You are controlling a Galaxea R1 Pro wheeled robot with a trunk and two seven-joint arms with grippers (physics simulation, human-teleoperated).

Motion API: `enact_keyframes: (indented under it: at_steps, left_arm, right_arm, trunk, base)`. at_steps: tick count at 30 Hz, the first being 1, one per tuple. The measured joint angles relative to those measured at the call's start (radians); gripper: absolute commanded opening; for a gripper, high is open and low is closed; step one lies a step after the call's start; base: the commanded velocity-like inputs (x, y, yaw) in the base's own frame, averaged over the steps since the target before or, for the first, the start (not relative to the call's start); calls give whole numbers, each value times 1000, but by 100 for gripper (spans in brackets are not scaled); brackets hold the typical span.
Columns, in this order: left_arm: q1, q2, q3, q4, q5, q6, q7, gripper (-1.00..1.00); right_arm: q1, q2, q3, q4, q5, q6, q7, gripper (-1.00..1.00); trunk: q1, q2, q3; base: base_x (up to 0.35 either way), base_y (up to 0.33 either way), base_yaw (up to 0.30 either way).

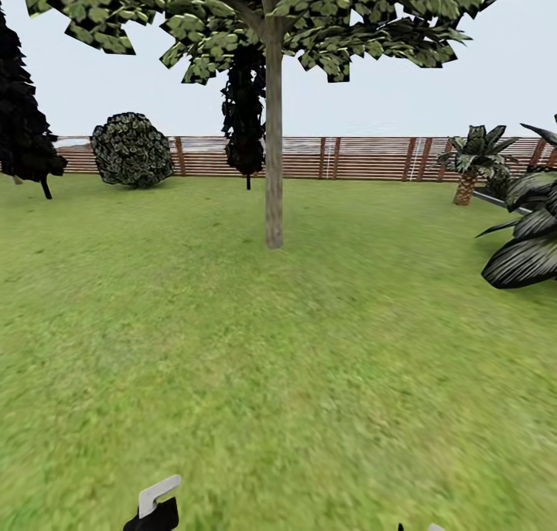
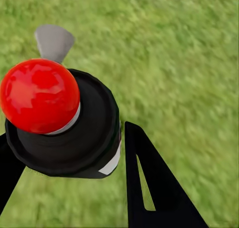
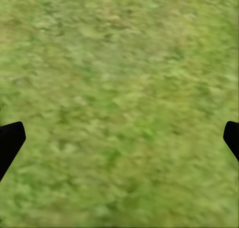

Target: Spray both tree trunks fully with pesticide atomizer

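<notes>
Here, the atomizer is clamped in the left end effector; the tree trunk stands well ahead; the right end effector is spread apart.

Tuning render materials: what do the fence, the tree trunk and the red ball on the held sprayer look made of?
Fence: brown horizontal wooden slats, matte. Tree trunk: mottled grey-brown bark, rough, dull. Red ball atop the sprayer in the left gripper: glossy, with bright highlights, probably plastic; its black body looks smoother, semi-matte.

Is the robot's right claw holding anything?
No, the right claw has its fingers wide apart with just grass between them.
</notes>
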Motion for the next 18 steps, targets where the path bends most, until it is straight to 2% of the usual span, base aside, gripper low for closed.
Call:
enact_keyframes:
  at_steps: [18]
  left_arm:
    - [0, 0, 0, 0, 0, 0, 0, -100]
  right_arm:
    - [0, 0, 1, 0, 0, 0, 1, 100]
  trunk:
    - [0, 0, 0]
  base:
    - [210, 0, 0]
